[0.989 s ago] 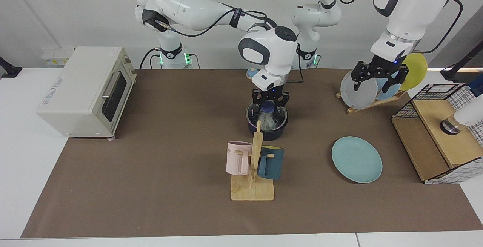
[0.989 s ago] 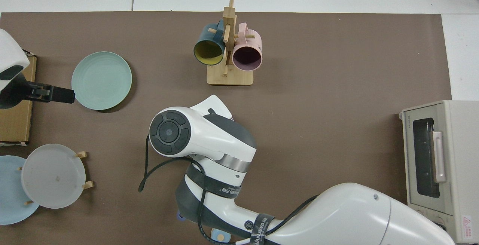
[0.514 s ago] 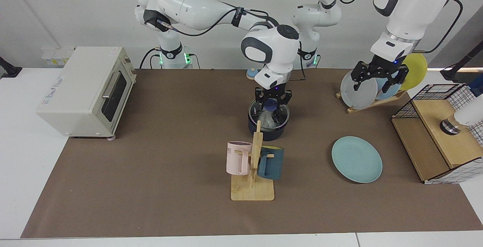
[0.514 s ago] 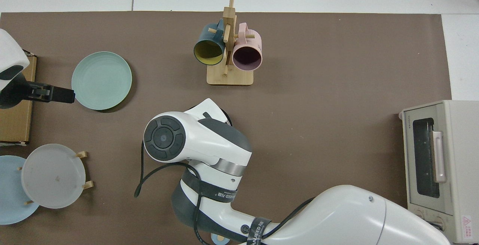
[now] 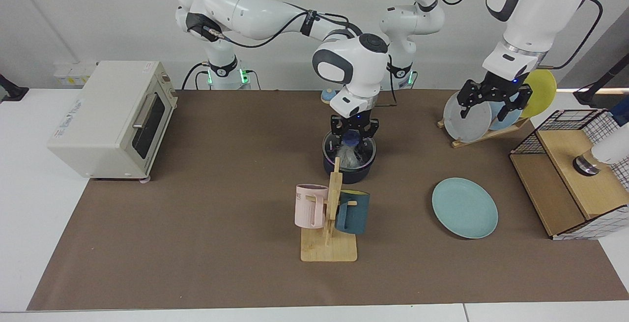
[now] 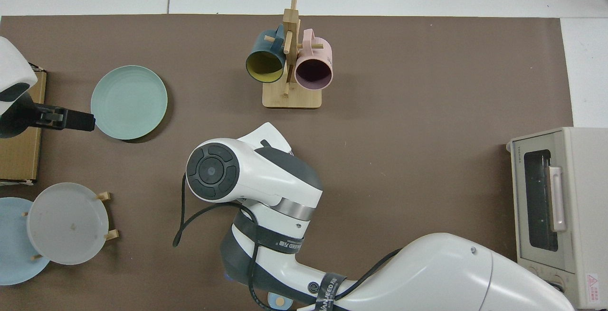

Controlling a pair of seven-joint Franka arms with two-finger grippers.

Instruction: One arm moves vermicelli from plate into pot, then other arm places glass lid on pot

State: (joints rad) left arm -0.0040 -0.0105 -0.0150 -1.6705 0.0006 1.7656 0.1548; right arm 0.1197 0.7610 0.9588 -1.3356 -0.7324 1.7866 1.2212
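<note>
The black pot stands mid-table behind the mug rack, with the glass lid lying on it. Its blue knob points up, and the whitish vermicelli shows through the glass inside the pot. My right gripper is part-closed on the knob, one finger to each side. In the top view the right arm's wrist covers the pot and lid. The pale teal plate lies bare. My left gripper waits open in front of the plate rack.
A wooden mug rack with a pink mug and a dark teal mug stands just in front of the pot. A toaster oven sits at one end, a plate rack and a wire basket at the other.
My right gripper has kept hold of the lid's knob while the lid stayed on the pot. The left arm has not moved.
</note>
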